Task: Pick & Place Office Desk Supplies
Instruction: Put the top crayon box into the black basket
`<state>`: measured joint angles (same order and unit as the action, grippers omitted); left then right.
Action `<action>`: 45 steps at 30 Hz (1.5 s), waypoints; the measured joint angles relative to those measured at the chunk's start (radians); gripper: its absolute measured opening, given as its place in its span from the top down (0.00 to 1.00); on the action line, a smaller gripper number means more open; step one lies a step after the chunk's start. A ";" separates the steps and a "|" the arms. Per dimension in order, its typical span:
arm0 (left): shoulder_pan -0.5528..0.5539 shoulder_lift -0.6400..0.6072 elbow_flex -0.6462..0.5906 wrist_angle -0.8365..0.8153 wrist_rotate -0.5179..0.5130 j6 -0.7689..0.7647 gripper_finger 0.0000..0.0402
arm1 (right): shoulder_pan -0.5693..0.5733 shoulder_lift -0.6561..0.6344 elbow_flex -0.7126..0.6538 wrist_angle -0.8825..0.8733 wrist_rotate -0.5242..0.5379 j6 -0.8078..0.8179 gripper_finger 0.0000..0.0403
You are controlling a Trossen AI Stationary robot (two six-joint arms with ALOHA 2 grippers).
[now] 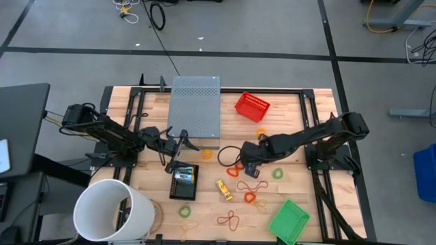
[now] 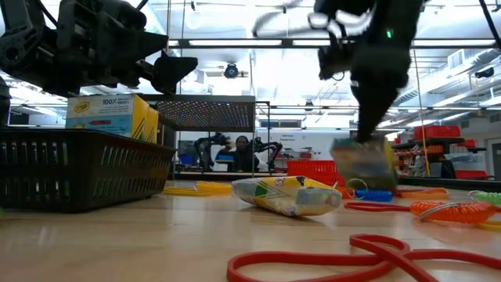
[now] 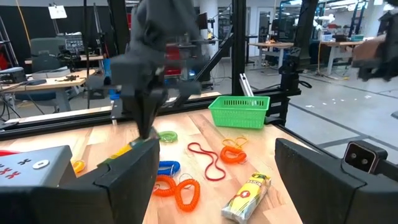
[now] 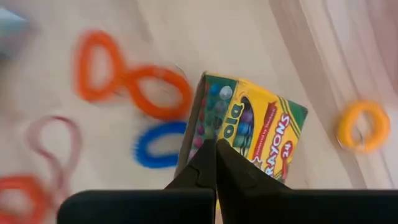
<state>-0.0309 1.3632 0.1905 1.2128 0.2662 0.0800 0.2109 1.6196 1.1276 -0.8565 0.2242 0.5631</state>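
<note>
Your right gripper (image 4: 216,163) sits near table centre with its fingers pinched together on the top edge of a crayon box (image 4: 258,134); in the low view that box (image 2: 362,163) hangs tilted, its lower edge close to the wood. Just at its 9 o'clock in the high view lie an orange loop (image 1: 235,169) and a blue loop (image 4: 155,145); a yellow coil ring (image 4: 362,126) lies well apart. At 7 o'clock from the gripper a second crayon box (image 1: 224,190) lies flat on the table (image 1: 293,136). Further toward 9 o'clock, a black basket (image 1: 184,182) holds another box (image 2: 109,114). Your left gripper (image 1: 180,143) hovers above that basket's far edge, its fingers spread wide and holding nothing. A green basket (image 1: 289,220) sits at 5 o'clock, a red basket (image 1: 252,106) at 12 o'clock.
</note>
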 joint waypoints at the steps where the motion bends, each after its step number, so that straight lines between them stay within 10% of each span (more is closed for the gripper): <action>1: 0.000 0.000 0.000 -0.003 0.000 0.005 0.19 | 0.006 0.000 0.014 0.010 0.001 -0.005 1.00; 35: -0.005 0.001 0.058 -0.119 0.243 -0.055 0.19 | 0.045 -0.003 0.079 0.591 -0.305 -0.195 1.00; 45: -0.102 0.001 0.177 -0.403 0.137 0.089 0.20 | 0.037 -0.003 0.079 0.689 -0.375 -0.195 1.00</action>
<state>-0.1332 1.3640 0.3680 0.8098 0.4032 0.1689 0.2481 1.6161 1.2068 -0.1674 -0.1510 0.3683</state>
